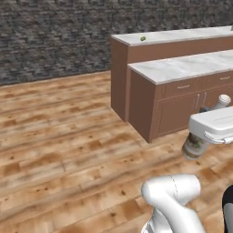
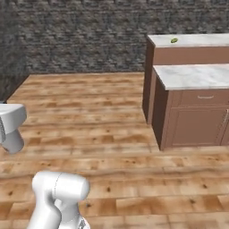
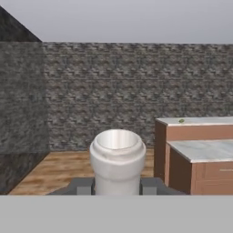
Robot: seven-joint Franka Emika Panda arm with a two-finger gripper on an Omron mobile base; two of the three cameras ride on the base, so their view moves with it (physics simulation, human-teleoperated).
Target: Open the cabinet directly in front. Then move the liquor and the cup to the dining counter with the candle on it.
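Gripper [image 3: 117, 185] clamped on the liquor bottle [image 3: 117, 160], one dark fingertip [image 3: 84, 185] pressed to each side of the neck, jaws partly closed around it. Bottle mouth open, pale rim ringed; contents impossible to tell. Seen from the left base view, bottle [image 1: 195, 144] carried in the air above the plank floor [image 1: 68, 150], tilted, labelled body lower left and cap end upper right, beside the white hand. Ahead to the right, a marble-topped island [image 1: 182, 67] with drawers and doors closed, and behind it a higher marble counter [image 1: 177, 35] bearing a small green object [image 1: 143, 39]. Dark stone wall [image 2: 80, 36] at the back.
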